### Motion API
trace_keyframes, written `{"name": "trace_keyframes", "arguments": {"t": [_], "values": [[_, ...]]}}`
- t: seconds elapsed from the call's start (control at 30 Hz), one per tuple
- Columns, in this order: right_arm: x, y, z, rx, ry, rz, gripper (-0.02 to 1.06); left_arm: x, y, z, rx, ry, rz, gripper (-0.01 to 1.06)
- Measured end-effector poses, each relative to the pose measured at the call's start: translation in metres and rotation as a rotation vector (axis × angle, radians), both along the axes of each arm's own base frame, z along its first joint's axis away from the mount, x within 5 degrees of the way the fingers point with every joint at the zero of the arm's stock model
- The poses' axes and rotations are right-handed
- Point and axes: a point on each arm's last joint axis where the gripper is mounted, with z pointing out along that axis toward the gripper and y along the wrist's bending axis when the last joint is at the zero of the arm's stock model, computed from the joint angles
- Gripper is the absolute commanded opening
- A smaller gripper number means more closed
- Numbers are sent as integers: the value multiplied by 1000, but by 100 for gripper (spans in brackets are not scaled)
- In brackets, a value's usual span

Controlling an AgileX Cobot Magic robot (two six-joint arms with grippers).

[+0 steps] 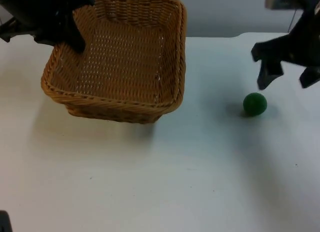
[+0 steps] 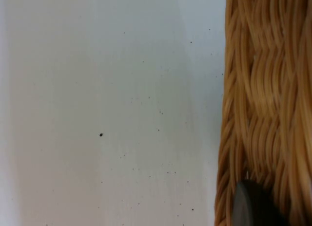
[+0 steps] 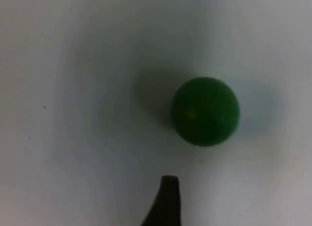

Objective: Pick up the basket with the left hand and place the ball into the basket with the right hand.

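A woven tan basket (image 1: pixel 120 62) hangs tilted above the table at the left, casting a shadow beneath it. My left gripper (image 1: pixel 75 39) is shut on its far left rim; in the left wrist view the wicker wall (image 2: pixel 263 89) runs beside one black fingertip (image 2: pixel 251 206). A small green ball (image 1: pixel 255 104) rests on the white table at the right. My right gripper (image 1: pixel 286 81) hovers open just behind and above the ball, not touching it. The right wrist view has the ball (image 3: pixel 205 111) close beyond one fingertip (image 3: pixel 165 201).
The white table (image 1: pixel 175 182) stretches wide in front of the basket and the ball. The grey partition wall (image 1: pixel 225 12) closes off the far edge behind them.
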Motion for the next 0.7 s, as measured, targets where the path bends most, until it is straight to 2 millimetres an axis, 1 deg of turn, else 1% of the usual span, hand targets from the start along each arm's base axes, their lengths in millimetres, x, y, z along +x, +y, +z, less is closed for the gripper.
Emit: {"name": "trace_keyframes", "arguments": {"t": [0.03,0.07,0.17,0.33,0.43,0.7], "values": [[1,1,-6,-3,11,2,75,0,0,0,0,0,0,0],[1,1,-6,-3,11,2,75,0,0,0,0,0,0,0],[7,4,-16,-1,11,2,75,0,0,0,0,0,0,0],[17,6,-18,12,-34,4,75,0,0,0,0,-2,1,0],[19,7,-21,14,-39,5,75,0,0,0,1,-4,2,0],[22,10,-38,12,-29,10,75,1,0,0,1,-7,4,0]]}}
